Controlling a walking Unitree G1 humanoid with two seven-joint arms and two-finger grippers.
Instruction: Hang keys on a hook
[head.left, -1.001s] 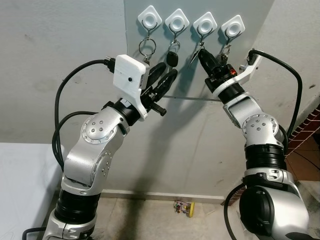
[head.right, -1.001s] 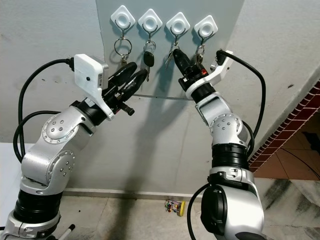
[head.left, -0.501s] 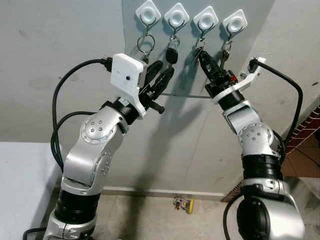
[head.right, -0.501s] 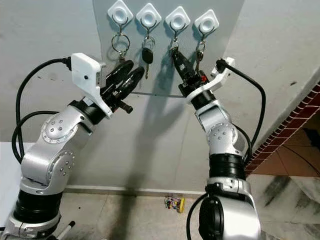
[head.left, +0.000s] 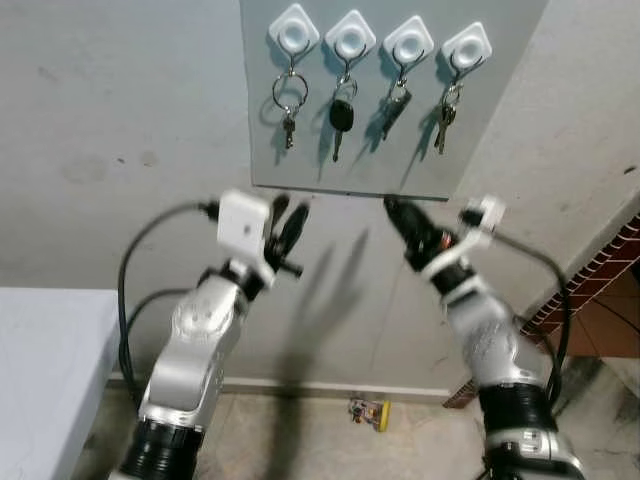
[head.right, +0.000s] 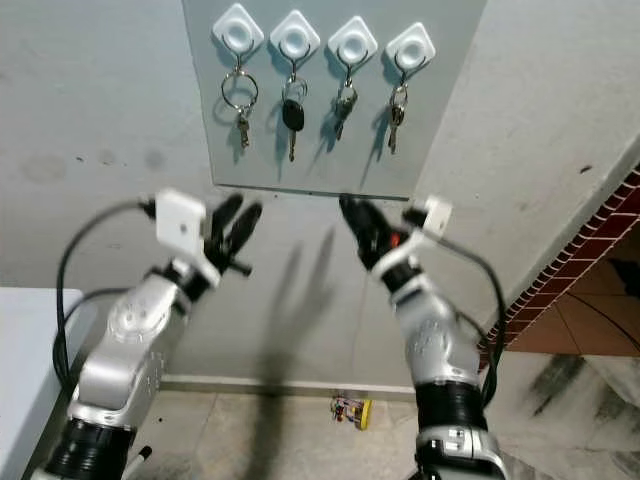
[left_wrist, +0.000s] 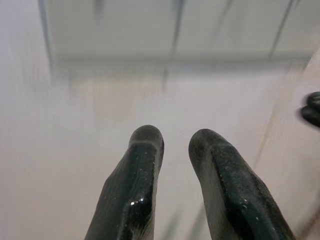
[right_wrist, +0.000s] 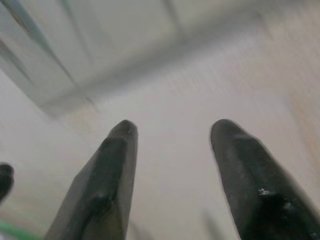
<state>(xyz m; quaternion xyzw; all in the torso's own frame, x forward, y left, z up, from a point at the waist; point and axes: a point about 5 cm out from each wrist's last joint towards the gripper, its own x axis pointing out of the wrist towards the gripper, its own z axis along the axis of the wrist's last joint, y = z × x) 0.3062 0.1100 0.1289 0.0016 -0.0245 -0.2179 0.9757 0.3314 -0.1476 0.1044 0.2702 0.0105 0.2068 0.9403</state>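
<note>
Left eye view, risk: all four white hooks (head.left: 349, 38) on the grey board (head.left: 500, 120) carry keys, and both grippers sit below the board's lower edge. Judged from that, the hanging looks done. What could go wrong is an arm lifting back towards the board and knocking a bunch off, since each hangs by only a thin loop.
Left eye view, keys: a ring with small keys (head.left: 287, 100) on the leftmost hook, a black-headed key (head.left: 340, 117) next, a bunch (head.left: 393, 105) on the third, and another bunch (head.left: 443, 113) on the rightmost.
Left eye view, left gripper (head.left: 284, 222): parted a little, holding nothing, apart from the board.
Right eye view, right gripper (head.right: 360, 222): blurred, below the board and apart from it; nothing between the fingers.
Right eye view, floor: a small coloured object (head.right: 350, 409) lies by the skirting; too small to identify.
Left wrist view, fingers (left_wrist: 137, 190): a narrow gap between the two black tips, nothing clamped, blurred wall beyond.
Right wrist view, fingers (right_wrist: 110, 172): spread wider than the left pair, released and empty, aimed at the blurred wall.
</note>
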